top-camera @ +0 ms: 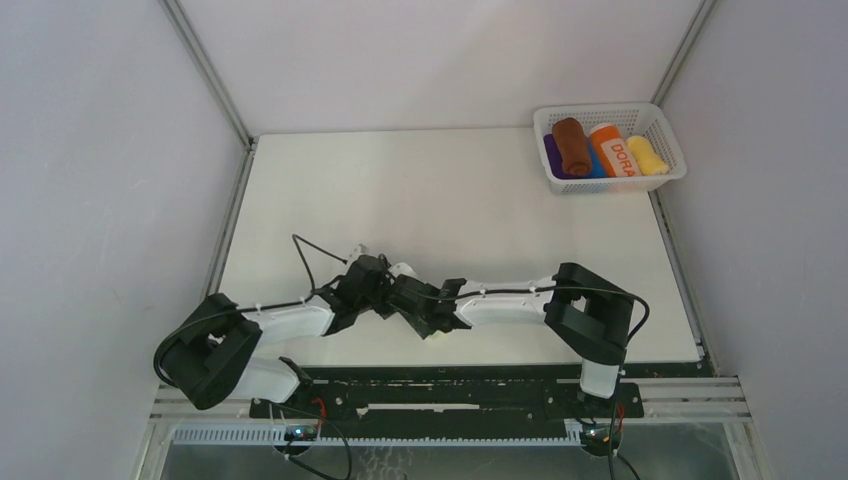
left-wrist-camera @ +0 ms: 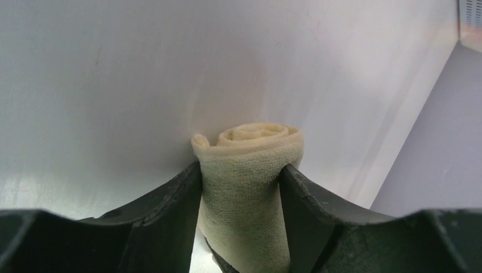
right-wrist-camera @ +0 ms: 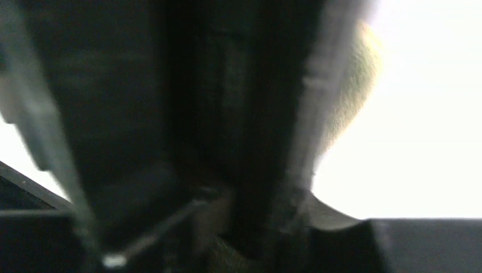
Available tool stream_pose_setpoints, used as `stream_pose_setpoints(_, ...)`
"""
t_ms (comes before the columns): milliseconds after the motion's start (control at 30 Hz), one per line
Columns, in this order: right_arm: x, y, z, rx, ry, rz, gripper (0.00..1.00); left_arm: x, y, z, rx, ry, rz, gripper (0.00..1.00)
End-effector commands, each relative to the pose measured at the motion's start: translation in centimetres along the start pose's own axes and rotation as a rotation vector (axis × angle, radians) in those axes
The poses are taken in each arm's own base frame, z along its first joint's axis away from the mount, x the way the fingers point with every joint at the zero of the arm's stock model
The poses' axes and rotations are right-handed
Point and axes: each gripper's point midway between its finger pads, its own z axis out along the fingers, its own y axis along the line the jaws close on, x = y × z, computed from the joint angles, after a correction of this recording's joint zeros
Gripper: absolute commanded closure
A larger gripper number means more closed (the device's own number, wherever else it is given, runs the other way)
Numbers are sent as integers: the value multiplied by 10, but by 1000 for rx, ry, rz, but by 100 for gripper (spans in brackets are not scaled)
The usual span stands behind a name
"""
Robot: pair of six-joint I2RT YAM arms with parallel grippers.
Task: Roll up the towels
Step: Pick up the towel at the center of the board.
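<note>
Grip first: left hand [left-wrist-camera: 241, 193] closed near one end of the cream-sided towel [left-wrist-camera: 250, 151], fingers [left-wrist-camera: 176, 205] pressed into the terry on both sides. Towel wound into a tight roll, spiral end showing. Likely clamped this way to stop the coil springing open.

Held low at the table [top-camera: 450, 190], well apart from the basket [top-camera: 615, 184], on the near side opposite it.

Right hand [top-camera: 432, 322] crowded against the same roll, perhaps steadying the loose edge. Too dark and blurred in its wrist view to tell whether spread or closed.

Rust-brown towel [top-camera: 572, 146] already rolled and lying inside the basket, beside the orange roll [top-camera: 618, 150]. Probably only the carry to the basket left for the cream one.
</note>
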Motion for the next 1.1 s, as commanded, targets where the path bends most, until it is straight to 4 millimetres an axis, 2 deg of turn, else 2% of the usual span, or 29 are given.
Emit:
stream_pose_setpoints(0,30,-29,4,115,104,-52,75,10,14,-11,-28,26,30,40)
stream_pose_setpoints(67,25,-34,-3,127,88,-50,83,3,11,-18,-26,-3,37,35)
stream_pose_setpoints(233,4,-53,-32,139,21,-29,87,-30,5,-46,-23,-118,54,28)
stream_pose_setpoints(333,-8,-73,-53,164,-17,-7,87,-56,1,-70,-1,-202,56,25)
stream_pose_setpoints(467,-24,-114,-82,222,-61,43,87,-83,3,-101,-8,-280,66,24)
stream_pose_setpoints(600,-36,-180,-111,354,-84,101,87,-117,2,-143,-30,-391,124,22)
stream_pose_setpoints(700,-40,-239,-134,495,-82,140,90,-140,-3,-183,-70,-495,238,11)
stream_pose_setpoints(767,-50,-278,-152,593,-103,178,91,-152,-8,-207,-93,-552,314,2)
stream_pose_setpoints(833,-56,-316,-167,670,-123,224,91,-164,-11,-229,-132,-614,384,0)
stream_pose_setpoints(933,-60,-377,-191,812,-138,275,92,-177,-14,-247,-180,-683,449,0)
stream_pose_setpoints(1067,-65,-452,-219,974,-163,332,92,-189,-6,-261,-278,-760,506,0)
